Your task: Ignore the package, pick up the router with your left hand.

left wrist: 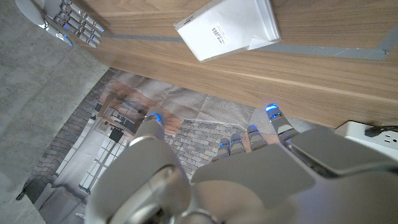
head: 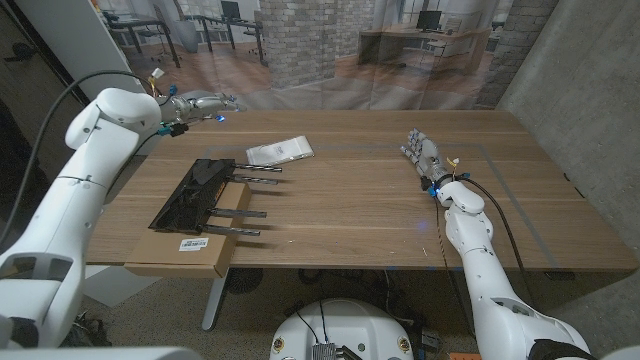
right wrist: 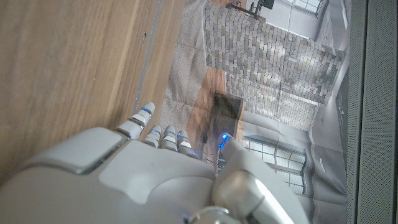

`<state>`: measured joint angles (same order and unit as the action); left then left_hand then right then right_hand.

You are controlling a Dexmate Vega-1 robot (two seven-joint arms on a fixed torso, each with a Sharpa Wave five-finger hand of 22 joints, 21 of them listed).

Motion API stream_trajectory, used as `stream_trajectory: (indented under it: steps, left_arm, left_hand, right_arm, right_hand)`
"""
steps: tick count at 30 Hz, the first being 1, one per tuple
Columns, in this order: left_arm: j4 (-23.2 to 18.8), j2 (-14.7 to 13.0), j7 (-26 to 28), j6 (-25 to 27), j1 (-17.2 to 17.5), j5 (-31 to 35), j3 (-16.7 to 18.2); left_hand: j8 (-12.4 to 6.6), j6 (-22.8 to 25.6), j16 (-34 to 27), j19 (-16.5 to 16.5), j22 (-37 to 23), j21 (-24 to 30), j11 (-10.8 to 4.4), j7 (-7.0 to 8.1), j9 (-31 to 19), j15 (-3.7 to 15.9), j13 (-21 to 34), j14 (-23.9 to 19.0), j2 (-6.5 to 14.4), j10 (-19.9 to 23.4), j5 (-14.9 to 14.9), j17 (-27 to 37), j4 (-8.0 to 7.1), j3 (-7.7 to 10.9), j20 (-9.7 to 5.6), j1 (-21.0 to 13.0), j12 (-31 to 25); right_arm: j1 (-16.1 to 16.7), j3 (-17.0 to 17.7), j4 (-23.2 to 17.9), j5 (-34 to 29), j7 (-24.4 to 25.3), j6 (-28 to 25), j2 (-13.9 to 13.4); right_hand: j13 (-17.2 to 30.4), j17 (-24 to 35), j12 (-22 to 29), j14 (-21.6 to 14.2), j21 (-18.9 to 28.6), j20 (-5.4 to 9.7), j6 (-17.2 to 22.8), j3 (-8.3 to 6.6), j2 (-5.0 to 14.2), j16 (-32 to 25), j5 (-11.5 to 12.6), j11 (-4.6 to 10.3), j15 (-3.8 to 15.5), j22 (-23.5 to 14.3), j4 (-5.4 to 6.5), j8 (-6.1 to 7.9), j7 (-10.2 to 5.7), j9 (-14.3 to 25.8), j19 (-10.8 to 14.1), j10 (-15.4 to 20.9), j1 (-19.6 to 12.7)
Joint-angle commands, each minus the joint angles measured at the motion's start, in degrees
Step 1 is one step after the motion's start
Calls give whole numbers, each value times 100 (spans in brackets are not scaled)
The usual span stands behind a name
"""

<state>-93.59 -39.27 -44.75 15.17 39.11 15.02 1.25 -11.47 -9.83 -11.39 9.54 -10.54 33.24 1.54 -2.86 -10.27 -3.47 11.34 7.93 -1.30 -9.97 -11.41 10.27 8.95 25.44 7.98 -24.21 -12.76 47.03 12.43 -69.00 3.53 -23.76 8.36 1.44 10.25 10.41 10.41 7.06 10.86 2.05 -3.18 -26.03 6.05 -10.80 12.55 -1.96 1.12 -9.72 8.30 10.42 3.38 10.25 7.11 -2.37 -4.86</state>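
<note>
The black router point(head: 200, 192) lies on a flat cardboard box point(head: 188, 250) at the table's left front, its several antennas pointing toward the middle. A white package point(head: 280, 150) point(left wrist: 227, 25) lies beyond it, nearer the far edge. My left hand point(head: 200, 103) point(left wrist: 217, 168) hangs in the air over the far left corner, well behind the router, fingers stretched out and holding nothing. My right hand point(head: 420, 152) point(right wrist: 168, 174) hovers over the table right of centre, fingers apart and empty; the left wrist view catches the right hand point(left wrist: 71, 22) too.
The wooden table point(head: 360, 210) has bare surface between the router and my right hand. A white power strip point(left wrist: 373, 134) sits by my left hand. Grey wall and a brick-patterned backdrop stand behind the far edge.
</note>
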Motion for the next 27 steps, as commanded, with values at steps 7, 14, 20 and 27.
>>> stream_trajectory:
  steps: [7,14,20,27]
  left_arm:
    - [606,-316,-778,-91,-776,233,-662]
    - [824,-362,-1088,-167,-1052,368,-916]
    - [948,-380,-1259,-270,-1217,506,-1079]
    - [1027,-404,-1549,-275,-1398,664,-1258]
  left_hand:
    - [-7,-22,16,-35,-5,-32,38,-83,-24,-24,21,-24,16,-22,-30,15,93,57,-65,-297,4]
    - [8,-87,31,-58,-1,-62,68,-138,-28,-44,26,10,45,-60,-51,16,120,106,-53,-501,19]
    - [20,-162,40,-103,4,-93,115,-199,-31,-100,33,38,69,-103,-75,16,140,161,-50,-749,32]
    - [41,-298,66,-101,6,-151,140,-254,-36,-154,43,131,79,-210,-95,17,149,215,-26,-1053,62]
  right_arm:
    - [-125,-14,234,-6,50,65,-7]
    - [-174,-20,331,-6,72,90,-10]
    - [-200,-23,385,-2,88,104,-10]
    - [-193,-20,382,8,101,107,-5]
  right_hand:
    - [26,-2,46,10,35,135,-4,4,195,-22,54,-26,-41,-16,-19,50,46,25,71,-9,65]
    - [26,0,46,3,36,131,0,5,194,-24,55,-22,-41,-16,-17,50,45,25,75,-6,71]
    - [26,0,47,-1,37,129,2,6,192,-25,55,-23,-41,-16,-16,50,44,25,81,0,75]
    - [26,-2,49,-6,38,127,11,3,191,-24,57,-31,-41,-16,-20,53,52,25,88,9,74]
